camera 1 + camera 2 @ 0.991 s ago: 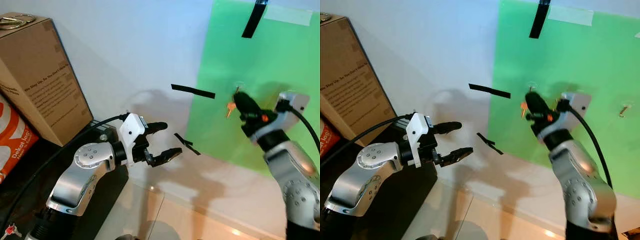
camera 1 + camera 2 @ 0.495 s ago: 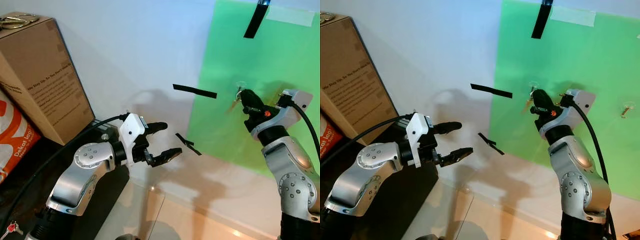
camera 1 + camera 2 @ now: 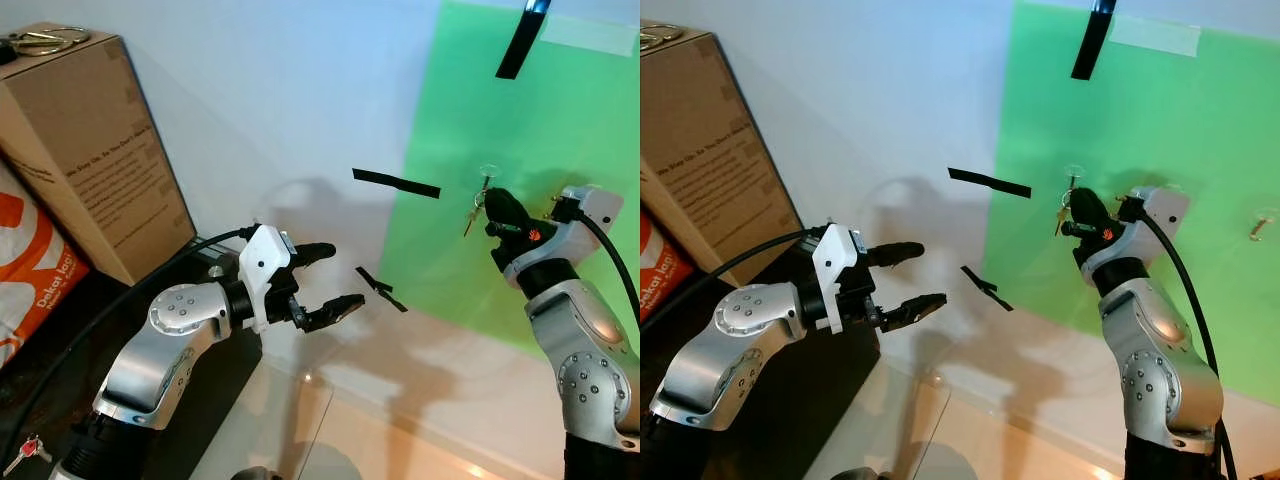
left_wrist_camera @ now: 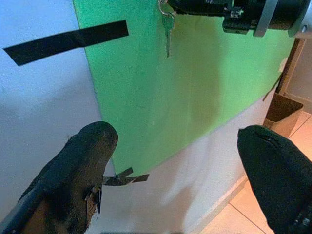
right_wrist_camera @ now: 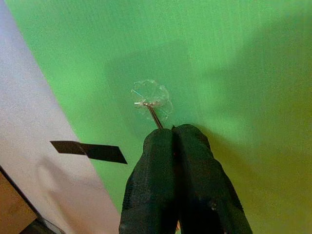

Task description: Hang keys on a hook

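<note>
Wall (image 3: 280, 90): white, w/ green sheet (image 3: 560, 140) taped on; black tape strips (image 3: 396, 184) beside it.
Box (image 3: 90, 160): brown carton, robot's left, well apart from the work.
L gripper (image 3: 325, 282): held out mid-air, fingers spread wide, nothing between them — idle.
R gripper (image 5: 174, 134): raised against the sheet, fingers pressed tight together on the key ring, tips just below the hook.
Hook (image 5: 150, 100): small clear stick-on, on the green sheet; its thin metal prong runs down to the R fingertips.
Keys (image 3: 473, 212): hanging just beside R gripper, below hook; one key dangles free on L wrist cam.
Ring on hook?: looks engaged, can't tell for sure — too small.
Handling: light, stiff metal, slippery, swings easily. Best hold = the ring, not a blade, so keys hang straight.
Risk: hook prob. weak adhesive — pull down gently, not outward.
Stage: judged near the end; release left.
</note>
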Controlling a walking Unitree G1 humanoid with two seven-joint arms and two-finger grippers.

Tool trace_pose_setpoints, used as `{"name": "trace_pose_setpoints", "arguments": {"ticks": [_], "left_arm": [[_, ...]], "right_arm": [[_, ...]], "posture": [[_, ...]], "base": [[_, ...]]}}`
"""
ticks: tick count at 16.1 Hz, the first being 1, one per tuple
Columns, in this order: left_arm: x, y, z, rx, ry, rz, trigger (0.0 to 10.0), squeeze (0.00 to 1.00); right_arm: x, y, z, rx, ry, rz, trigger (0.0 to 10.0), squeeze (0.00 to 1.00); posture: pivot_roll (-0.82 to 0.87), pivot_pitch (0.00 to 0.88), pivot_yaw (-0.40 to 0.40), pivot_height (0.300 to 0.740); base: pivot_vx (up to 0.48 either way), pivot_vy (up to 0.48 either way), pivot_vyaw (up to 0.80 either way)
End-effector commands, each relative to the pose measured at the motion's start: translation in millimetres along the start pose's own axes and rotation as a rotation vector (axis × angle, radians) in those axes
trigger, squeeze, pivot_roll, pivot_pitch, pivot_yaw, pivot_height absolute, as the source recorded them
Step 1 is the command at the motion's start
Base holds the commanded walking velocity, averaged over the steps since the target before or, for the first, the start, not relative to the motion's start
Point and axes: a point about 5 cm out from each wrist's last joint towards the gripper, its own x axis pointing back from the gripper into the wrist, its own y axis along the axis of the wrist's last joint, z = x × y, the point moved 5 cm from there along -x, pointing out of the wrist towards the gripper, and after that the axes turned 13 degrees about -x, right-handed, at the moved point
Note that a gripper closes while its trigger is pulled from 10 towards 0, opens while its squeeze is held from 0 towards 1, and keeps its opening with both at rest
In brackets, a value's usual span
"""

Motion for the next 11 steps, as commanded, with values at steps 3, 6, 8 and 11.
{"name": "trace_pose_setpoints", "arguments": {"ticks": [3, 6, 8, 11], "left_arm": [[-0.7, 0.6, 1.9, -0.01, -0.004, 0.002, 10.0, 0.0], [-0.6, 1.0, 2.7, -0.011, -0.001, 0.001, 10.0, 0.0], [-0.3, 1.0, 2.8, -0.01, 0.0, 0.001, 10.0, 0.0], [0.3, 0.6, 2.4, -0.01, -0.001, 0.001, 10.0, 0.0]], "right_arm": [[3.8, -18.2, -17.5, 0.012, -0.085, 0.069, 10.0, 0.0], [6.3, -20.7, -17.5, -0.004, -0.078, 0.07, 10.0, 1.0], [7.9, -21.3, -18.8, -0.003, -0.081, 0.07, 10.0, 1.0], [13.3, -21.0, -22.0, -0.002, -0.086, 0.067, 10.0, 1.0]], "posture": [[-0.04, 0.0, 0.037, 0.74], [-0.04, 0.0, 0.036, 0.74], [-0.04, 0.0, 0.038, 0.74], [-0.04, 0.0, 0.039, 0.74]], "base": [[0.0, 0.0, 0.0], [0.0, 0.0, 0.0], [0.0, 0.0, 0.0], [0.0, 0.0, 0.0]]}}
